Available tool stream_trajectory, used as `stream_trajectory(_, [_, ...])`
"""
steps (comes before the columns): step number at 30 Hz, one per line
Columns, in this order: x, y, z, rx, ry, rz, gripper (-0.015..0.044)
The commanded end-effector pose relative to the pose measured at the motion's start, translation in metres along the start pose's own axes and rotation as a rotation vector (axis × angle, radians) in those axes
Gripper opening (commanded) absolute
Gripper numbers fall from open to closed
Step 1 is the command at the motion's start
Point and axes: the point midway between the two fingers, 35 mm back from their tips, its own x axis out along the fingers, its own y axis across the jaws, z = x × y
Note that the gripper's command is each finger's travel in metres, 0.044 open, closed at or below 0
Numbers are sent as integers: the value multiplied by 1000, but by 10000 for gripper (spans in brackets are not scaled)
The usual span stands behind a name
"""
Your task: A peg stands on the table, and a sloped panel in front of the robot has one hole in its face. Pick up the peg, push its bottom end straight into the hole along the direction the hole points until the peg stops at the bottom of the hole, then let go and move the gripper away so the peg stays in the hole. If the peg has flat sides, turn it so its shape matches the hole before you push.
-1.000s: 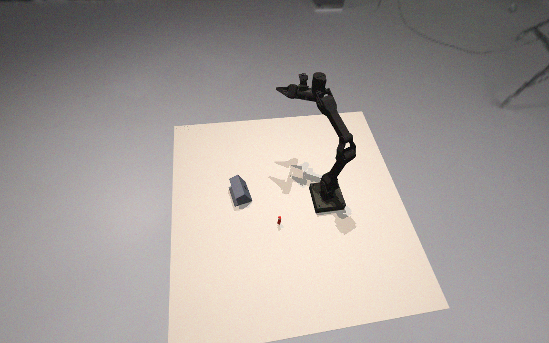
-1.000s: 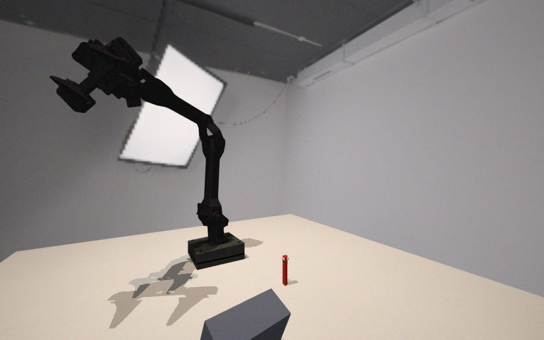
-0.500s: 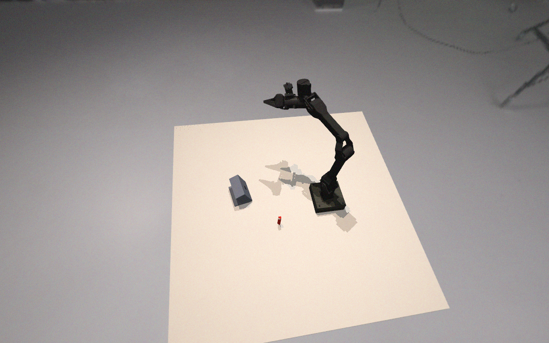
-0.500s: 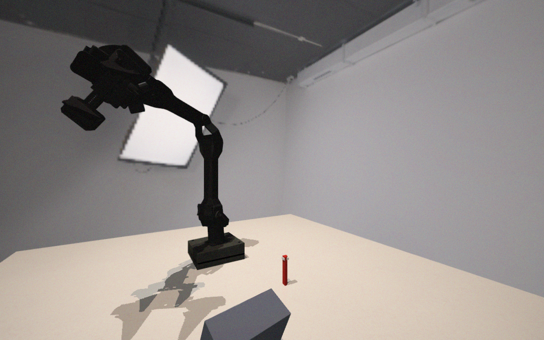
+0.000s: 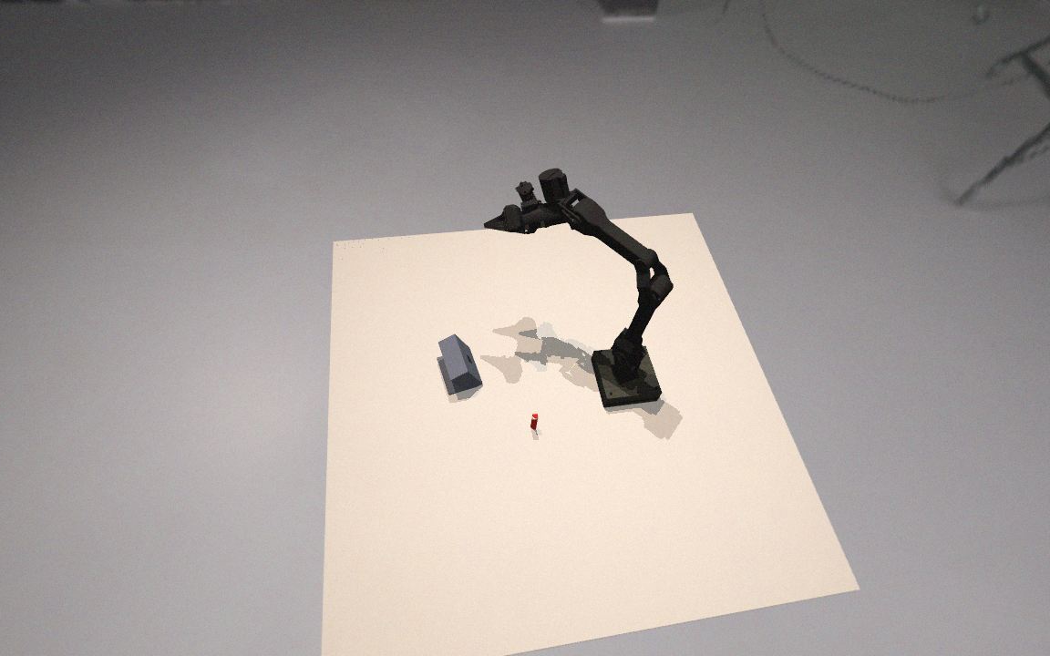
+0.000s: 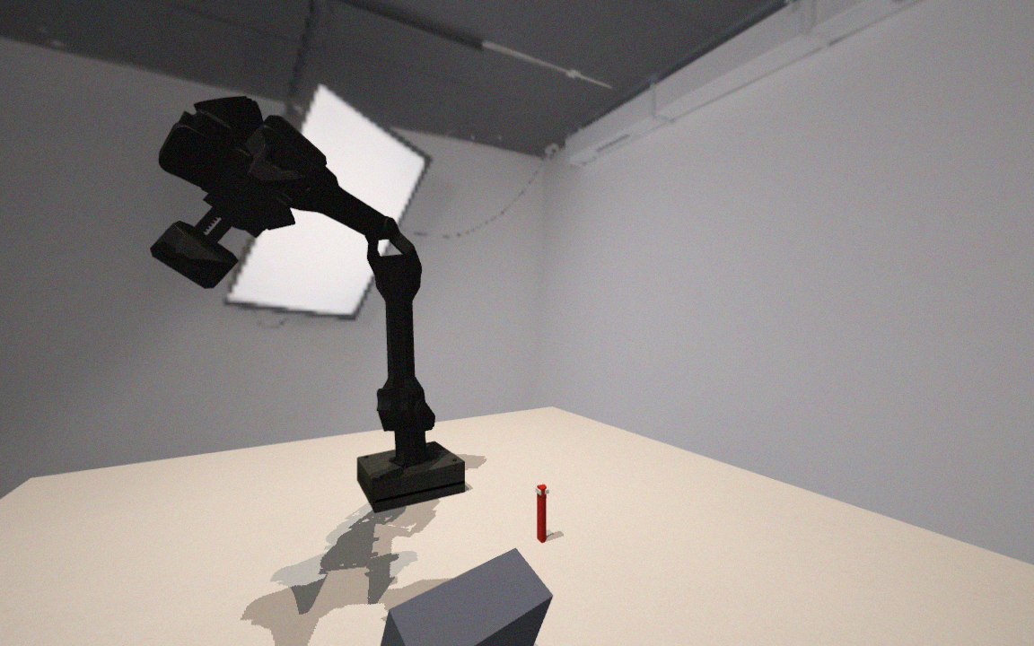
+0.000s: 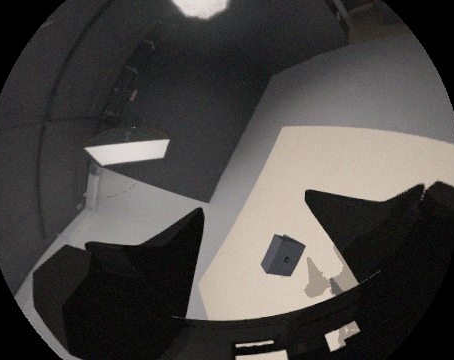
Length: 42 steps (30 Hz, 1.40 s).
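A red peg (image 5: 534, 422) (image 6: 540, 518) with a pale band near its top stands upright on the table. It is not seen in the wrist view. A blue-grey block with a sloped face (image 5: 459, 363) (image 6: 470, 602) (image 7: 283, 255) stands on the table. Its hole (image 7: 287, 260) shows small and dark in the wrist view. In the exterior view the block is cut off by the lower edge and its hole is hidden. My gripper (image 7: 255, 204) is open and empty. It is high above the table, well away from the peg and the block.
The pale square table top (image 5: 431, 522) (image 6: 746, 554) (image 7: 247, 295) carries the arm's dark base (image 5: 626, 391) (image 6: 412, 479). In the top view the peg is left of and nearer than the base, and the block is farther left. The arm's shadows fall between base and block.
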Motion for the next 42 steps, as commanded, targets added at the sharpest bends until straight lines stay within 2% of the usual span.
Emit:
stream_trajectory(1, [20,-6,-23,11,72,-27,440])
stream_trajectory(23, [72,10,-131,14,343,-113,440])
stream_trajectory(42, [88,20,-239,-120,602,-198,440])
